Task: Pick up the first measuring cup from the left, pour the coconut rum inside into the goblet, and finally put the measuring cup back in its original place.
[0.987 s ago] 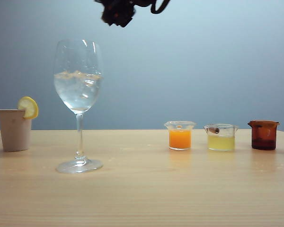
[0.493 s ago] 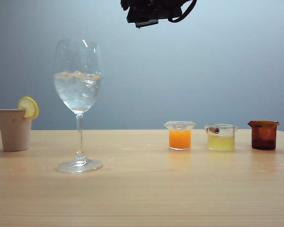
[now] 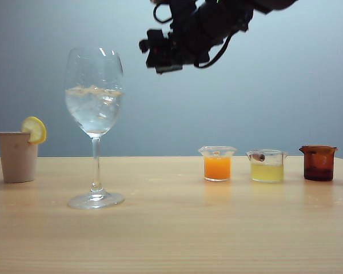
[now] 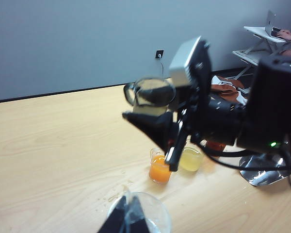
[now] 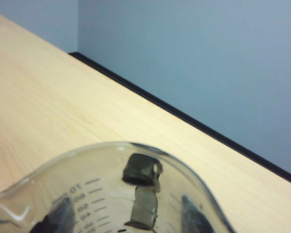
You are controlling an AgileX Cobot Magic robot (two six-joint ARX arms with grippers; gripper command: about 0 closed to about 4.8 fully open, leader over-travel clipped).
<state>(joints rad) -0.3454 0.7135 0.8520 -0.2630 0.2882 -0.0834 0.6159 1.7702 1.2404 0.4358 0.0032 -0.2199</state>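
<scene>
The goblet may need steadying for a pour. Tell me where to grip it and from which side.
Probably the thin stem of the goblet, approached level from the exterior view's left: the bowl is wide and ice-filled, the foot flat. The left hand hangs just above its rim; the right hand, clamped on the measuring cup, is high on its right.

glossy clear glass goblet [image 3: 95, 114] on a matt pale wood-look table [image 3: 171, 228] (smooth grain).
</scene>
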